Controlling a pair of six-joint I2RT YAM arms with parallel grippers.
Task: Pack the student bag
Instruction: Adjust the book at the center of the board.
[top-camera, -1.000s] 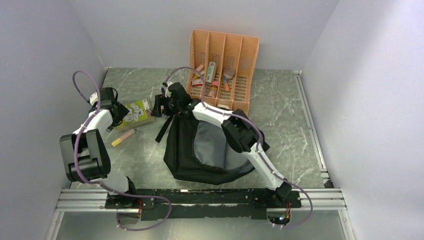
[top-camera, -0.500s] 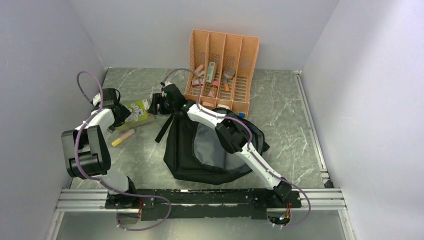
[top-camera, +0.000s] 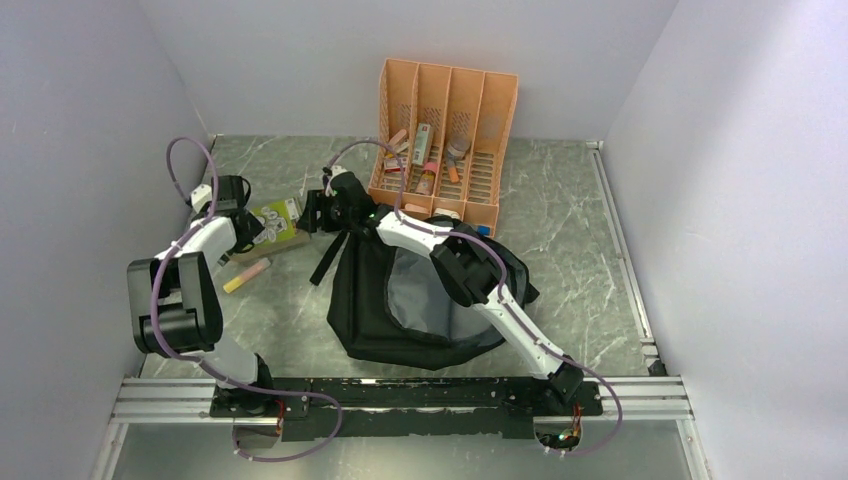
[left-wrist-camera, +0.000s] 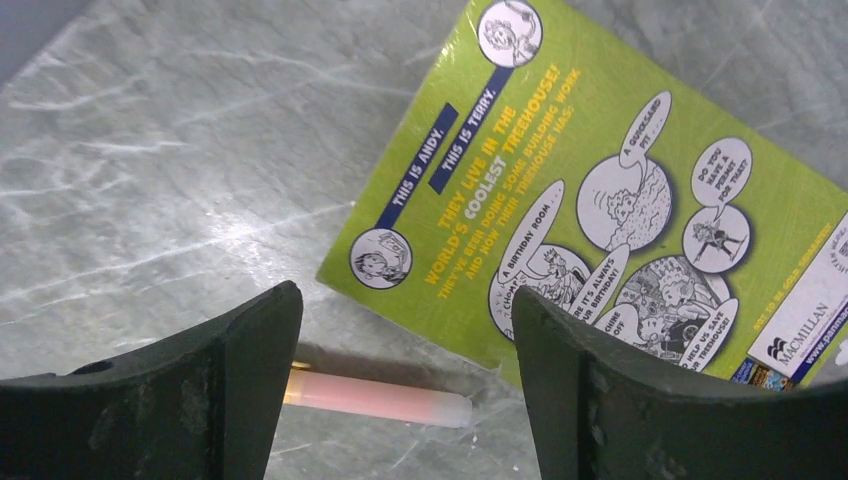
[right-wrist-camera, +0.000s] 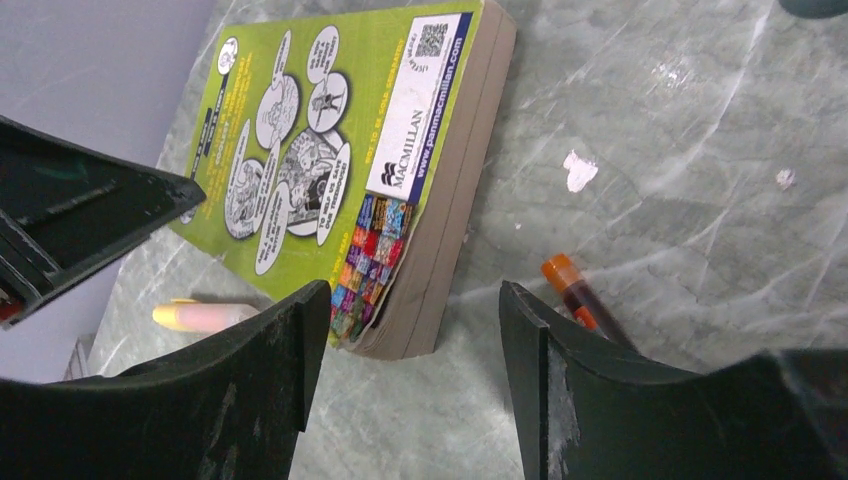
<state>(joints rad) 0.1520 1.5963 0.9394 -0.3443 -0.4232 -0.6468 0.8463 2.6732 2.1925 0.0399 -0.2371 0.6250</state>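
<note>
A: Progress?
B: Early. Student bag (top-camera: 420, 300) lies open in the middle of the bench (top-camera: 580, 220), toward the near edge. Grey lining shows, no item visible inside.
A: Pincers?
B: Left pincer (left-wrist-camera: 402, 315) and right pincer (right-wrist-camera: 412, 300) both spread apart, empty, either side of the green book (top-camera: 272, 222) near the left edge.
A: Remaining?
B: Book, pink marker (top-camera: 247, 275), probably whatever sits in the orange organiser (top-camera: 498, 110).

There is one student bag (top-camera: 365, 300), lying in the middle. One orange file organiser (top-camera: 500, 110) stands at the far side with four slots; the small things in them are too jumbled to count. On the left are one green book (top-camera: 272, 222), one pink-and-yellow highlighter (top-camera: 247, 275) and one orange-capped pen (right-wrist-camera: 575, 290). There are two arms, the left arm (top-camera: 170, 305) and the right arm (top-camera: 465, 265).
</note>
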